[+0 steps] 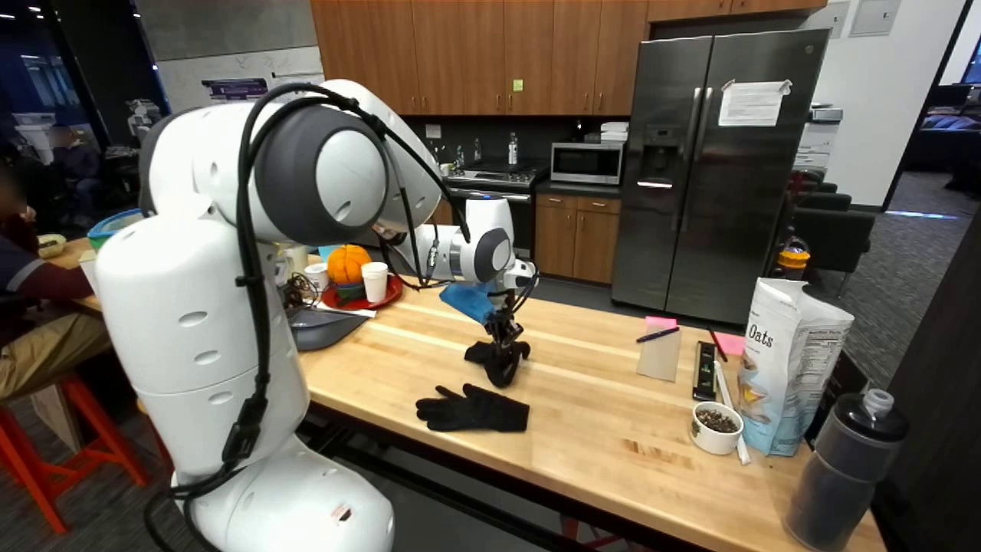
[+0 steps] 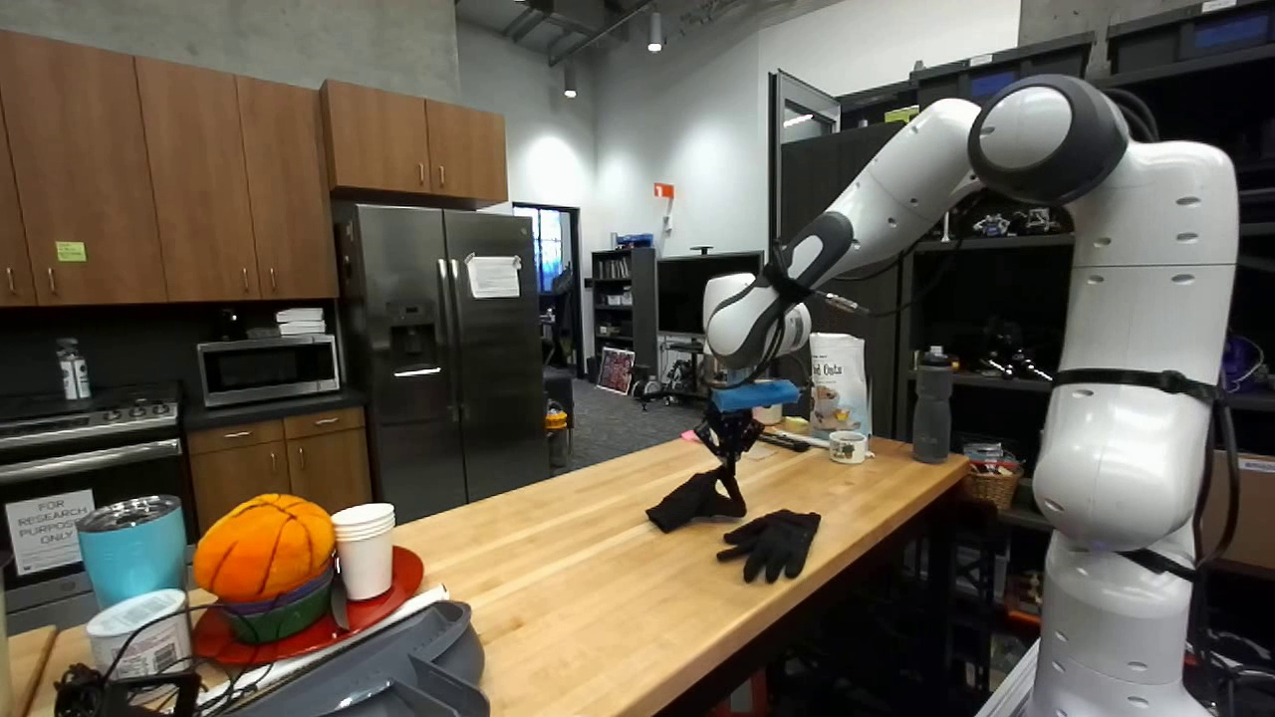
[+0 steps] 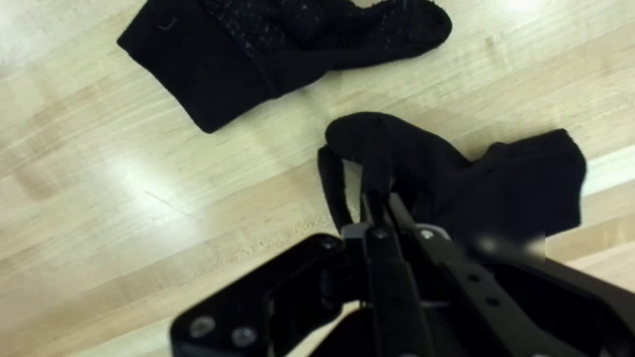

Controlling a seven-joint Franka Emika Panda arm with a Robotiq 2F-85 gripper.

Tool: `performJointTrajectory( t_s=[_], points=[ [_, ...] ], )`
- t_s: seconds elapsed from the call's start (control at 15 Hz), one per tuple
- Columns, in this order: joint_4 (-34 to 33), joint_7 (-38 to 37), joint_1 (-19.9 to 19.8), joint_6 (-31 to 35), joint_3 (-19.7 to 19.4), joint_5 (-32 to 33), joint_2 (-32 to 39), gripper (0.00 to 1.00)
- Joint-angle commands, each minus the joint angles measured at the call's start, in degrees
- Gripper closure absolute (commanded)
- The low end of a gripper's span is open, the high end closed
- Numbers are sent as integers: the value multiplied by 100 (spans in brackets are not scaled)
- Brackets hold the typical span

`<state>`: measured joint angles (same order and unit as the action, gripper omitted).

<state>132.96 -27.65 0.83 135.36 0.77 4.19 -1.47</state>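
Pinched in my gripper is part of a black glove, with the jaws closed together over a narrow fold of its fabric. The rest of that glove bends away to the right in the wrist view, bunched close to the wooden table. An exterior view has its cuff side low on the tabletop and a strip rising to the fingertips. A second black glove lies flat nearby, apart from the gripper; its spread fingers show in an exterior view. Dark fabric against dark fingers hides the exact contact.
Beside the gripper at the wrist is a blue piece. Toward one table end stand an oats bag, a grey bottle and a small white bowl. Elsewhere are a red plate, white cups and a grey dustpan.
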Motion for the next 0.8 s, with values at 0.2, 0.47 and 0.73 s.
performJointTrajectory(
  t_s=[0.2,0.47,0.73],
  points=[
    [436,1413,69,-243,-69,-1220,-1271,99],
    [471,2713,193,-1072,-249,-2299,-1835,99],
    [401,3797,313,-2400,-572,-3110,-2336,99]
  ],
)
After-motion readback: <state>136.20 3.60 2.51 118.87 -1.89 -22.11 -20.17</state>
